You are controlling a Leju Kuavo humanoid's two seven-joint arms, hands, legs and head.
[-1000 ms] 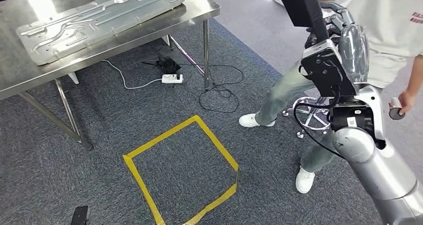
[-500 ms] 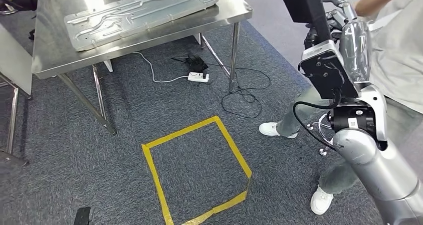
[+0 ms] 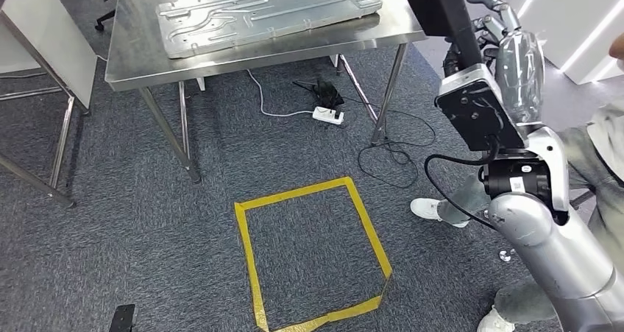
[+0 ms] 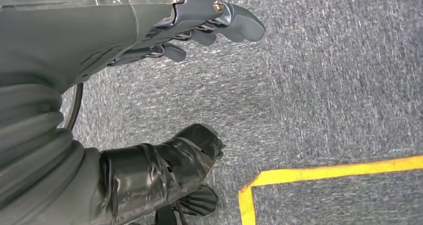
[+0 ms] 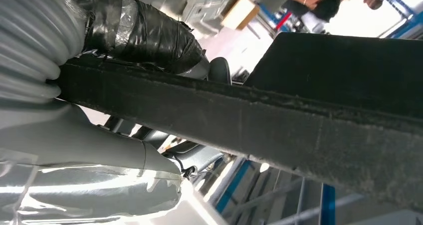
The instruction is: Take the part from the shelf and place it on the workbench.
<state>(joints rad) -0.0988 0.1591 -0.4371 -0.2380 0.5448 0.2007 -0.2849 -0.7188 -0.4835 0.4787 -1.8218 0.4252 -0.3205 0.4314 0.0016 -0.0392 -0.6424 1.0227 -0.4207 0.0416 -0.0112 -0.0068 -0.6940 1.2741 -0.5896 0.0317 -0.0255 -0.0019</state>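
My right hand [image 3: 502,43] is raised at the right of the head view and grips a long black flat part [image 3: 440,9] that runs up out of the picture. In the right wrist view the black part [image 5: 309,120] crosses the picture, with the taped thumb [image 5: 144,33] lying against its edge. The steel workbench [image 3: 136,48] stands ahead at the upper left, carrying a large pressed metal panel [image 3: 268,12]. My left hand [image 4: 107,48] hangs over grey carpet, fingers [image 4: 219,18] apart and holding nothing.
A yellow tape square [image 3: 313,251] marks the carpet in front of me. A power strip [image 3: 327,115] and cables [image 3: 401,152] lie under the workbench. A person [image 3: 600,163] stands close at the right, one shoe [image 3: 434,209] near my arm. Another table [image 3: 44,45] stands at the left.
The whole view has shifted: workbench and tape square slid rightward in the picture, so the camera turned. The person now stands further right. My right hand still holds the black part.
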